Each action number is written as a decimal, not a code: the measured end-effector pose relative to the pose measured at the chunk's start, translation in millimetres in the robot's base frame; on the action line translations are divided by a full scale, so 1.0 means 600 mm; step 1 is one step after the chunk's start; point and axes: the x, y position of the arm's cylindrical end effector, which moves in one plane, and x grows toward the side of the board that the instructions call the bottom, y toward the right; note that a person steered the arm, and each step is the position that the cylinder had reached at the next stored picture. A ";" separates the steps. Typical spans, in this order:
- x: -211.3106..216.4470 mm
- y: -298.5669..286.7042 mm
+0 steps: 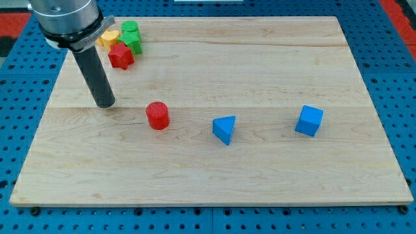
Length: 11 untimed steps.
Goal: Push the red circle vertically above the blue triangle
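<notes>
The red circle (157, 115), a short red cylinder, stands on the wooden board left of centre. The blue triangle (224, 129) lies to its right, slightly lower in the view. My tip (104, 104) rests on the board to the left of the red circle, a little higher in the view, with a gap between them. The rod rises from the tip to the view's top left.
A blue cube (309, 121) sits right of the triangle. At the board's top left, a red star (121, 56), a yellow block (108, 38) and two green blocks (131, 34) cluster together. The board (260, 182) lies on a blue pegboard surface.
</notes>
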 end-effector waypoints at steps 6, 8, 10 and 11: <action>0.031 0.195; -0.012 0.197; -0.110 0.265; -0.174 0.344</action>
